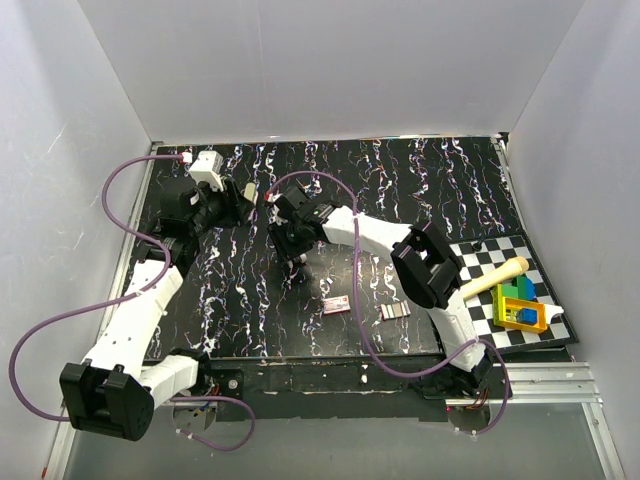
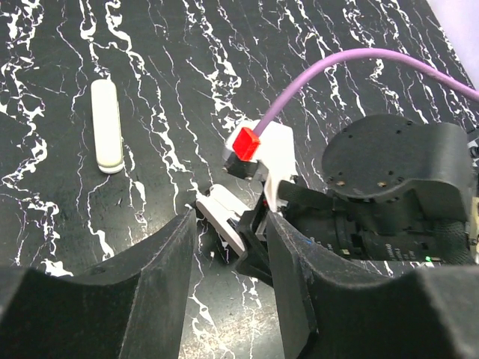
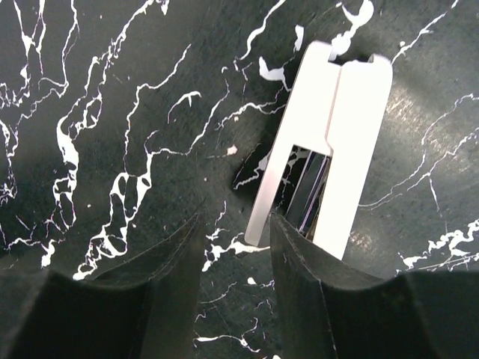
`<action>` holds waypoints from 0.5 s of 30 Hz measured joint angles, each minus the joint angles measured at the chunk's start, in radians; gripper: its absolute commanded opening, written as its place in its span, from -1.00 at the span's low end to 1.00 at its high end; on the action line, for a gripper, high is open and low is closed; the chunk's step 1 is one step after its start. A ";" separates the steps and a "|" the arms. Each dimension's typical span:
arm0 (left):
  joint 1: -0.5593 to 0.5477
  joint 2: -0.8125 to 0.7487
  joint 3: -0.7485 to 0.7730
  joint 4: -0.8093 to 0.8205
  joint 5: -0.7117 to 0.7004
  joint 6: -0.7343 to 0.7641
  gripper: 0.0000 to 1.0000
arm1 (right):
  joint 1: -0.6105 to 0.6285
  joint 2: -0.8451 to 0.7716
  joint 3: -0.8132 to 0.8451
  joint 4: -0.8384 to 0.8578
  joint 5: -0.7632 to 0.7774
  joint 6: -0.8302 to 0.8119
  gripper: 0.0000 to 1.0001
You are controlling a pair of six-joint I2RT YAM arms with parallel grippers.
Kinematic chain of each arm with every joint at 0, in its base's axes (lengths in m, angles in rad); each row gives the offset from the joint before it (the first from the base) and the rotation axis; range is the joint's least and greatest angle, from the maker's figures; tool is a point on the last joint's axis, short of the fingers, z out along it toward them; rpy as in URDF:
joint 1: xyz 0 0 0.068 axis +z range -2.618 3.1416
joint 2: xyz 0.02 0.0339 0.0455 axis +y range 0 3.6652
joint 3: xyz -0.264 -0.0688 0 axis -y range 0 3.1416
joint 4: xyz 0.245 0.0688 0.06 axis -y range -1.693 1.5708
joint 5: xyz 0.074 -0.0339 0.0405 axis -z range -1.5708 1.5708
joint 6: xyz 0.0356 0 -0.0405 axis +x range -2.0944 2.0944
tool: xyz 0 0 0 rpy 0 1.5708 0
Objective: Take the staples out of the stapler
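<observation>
Stapler [image 3: 359,149] likely light, stiff, slick; pinch long sides. Right pincer [image 3: 236,221] slightly apart at its 6 o'clock; left pincer [image 2: 230,221] likewise.

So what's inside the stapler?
Inside the stapler a shiny metal strip shows through the opening. Deeper in is covered by the white shell, so staples can't be confirmed.

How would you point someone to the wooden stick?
On the marbled black table, find the checkered board at its right edge. The pale wooden stick lies slanted across it, beside coloured blocks; it alone is plain, long and rounded.
</observation>
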 measured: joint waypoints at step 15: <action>0.000 -0.033 -0.013 0.010 0.011 -0.007 -0.15 | 0.026 0.073 0.109 -0.073 0.101 -0.012 -0.46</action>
